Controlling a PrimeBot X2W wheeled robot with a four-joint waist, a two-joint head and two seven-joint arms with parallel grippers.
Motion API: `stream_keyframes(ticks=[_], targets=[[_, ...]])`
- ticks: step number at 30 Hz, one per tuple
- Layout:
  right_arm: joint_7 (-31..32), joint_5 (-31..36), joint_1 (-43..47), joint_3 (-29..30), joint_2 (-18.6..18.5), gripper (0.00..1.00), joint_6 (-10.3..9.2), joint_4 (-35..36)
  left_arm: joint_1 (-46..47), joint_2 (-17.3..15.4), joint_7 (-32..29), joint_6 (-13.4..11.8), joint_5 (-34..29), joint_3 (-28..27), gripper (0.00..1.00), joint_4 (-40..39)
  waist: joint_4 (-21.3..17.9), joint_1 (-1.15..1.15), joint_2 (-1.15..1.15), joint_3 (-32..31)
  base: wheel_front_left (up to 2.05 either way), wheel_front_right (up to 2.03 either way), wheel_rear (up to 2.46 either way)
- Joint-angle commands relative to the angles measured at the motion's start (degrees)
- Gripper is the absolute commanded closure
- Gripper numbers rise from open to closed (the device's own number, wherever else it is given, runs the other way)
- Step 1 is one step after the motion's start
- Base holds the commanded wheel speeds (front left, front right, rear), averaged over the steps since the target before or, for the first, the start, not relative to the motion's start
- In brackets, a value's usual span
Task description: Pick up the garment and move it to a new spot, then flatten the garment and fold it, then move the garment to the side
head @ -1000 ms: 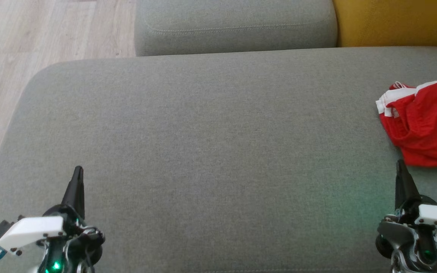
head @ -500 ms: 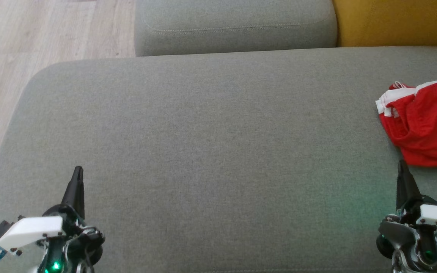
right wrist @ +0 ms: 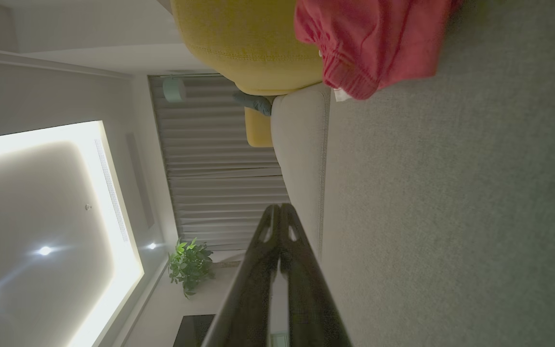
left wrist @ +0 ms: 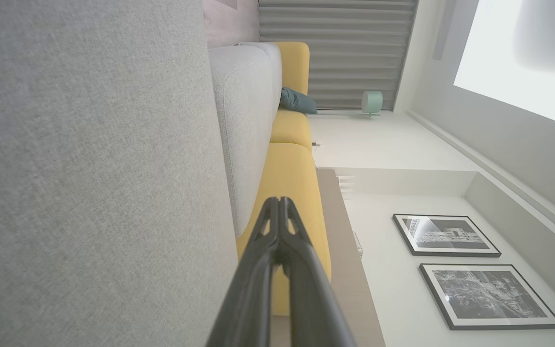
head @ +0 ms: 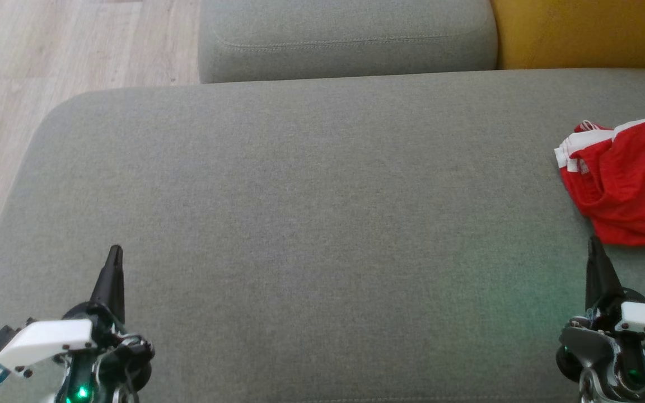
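Grey upholstery of a wide seat cushion (head: 322, 224) takes up most of the head view and carries everything in play. Nearest, at its near-left corner, the left gripper (head: 115, 250) points away over bare fabric, its two dark fingers pressed flat together into one spike with nothing between them. At the near-right corner the right gripper (head: 592, 240) stands the same way, tips closed on nothing.

Just beyond the right gripper's tip lies the garment (head: 630, 184), red cloth with a white-trimmed band, crumpled in a heap against the cushion's right edge and cut off by the side of the head view. In the right wrist view a strip of grey separates the closed tips from the cloth.

Farther back, along the cushion's far edge, a grey back cushion (head: 345, 39) sits near the centre, with a yellow cushion (head: 585, 31) touching it on the right. Pale wooden floor (head: 48, 56) shows past the far-left corner. Beyond the sofa the wrist views show two framed pictures (left wrist: 446, 234) on a white wall, pleated curtains (right wrist: 224, 168) and a potted plant (right wrist: 190, 265).
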State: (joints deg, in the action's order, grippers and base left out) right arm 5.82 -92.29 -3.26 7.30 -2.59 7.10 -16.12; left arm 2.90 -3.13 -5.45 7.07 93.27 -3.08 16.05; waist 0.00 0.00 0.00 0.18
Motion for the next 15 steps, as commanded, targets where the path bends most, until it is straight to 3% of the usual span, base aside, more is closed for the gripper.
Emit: stream_keyframes(ticks=[1, 15], targets=[[0.3, -0.2, -2.9, -1.2, -0.6, 1.00, 0.39, 2.1, 3.2, -0.5, -0.2, 0.4, -0.3, -2.4, 1.00, -2.0, 0.0, 0.00, 0.00, 0.0, 0.00, 0.00, 0.00], [0.4, -0.2, -2.9, -1.1, -0.6, 1.00, 0.39, 2.1, 3.2, -0.4, -0.4, 0.4, -0.4, -2.6, 1.00, -2.0, 0.0, 0.00, 0.00, 0.0, 0.00, 0.00, 0.00]])
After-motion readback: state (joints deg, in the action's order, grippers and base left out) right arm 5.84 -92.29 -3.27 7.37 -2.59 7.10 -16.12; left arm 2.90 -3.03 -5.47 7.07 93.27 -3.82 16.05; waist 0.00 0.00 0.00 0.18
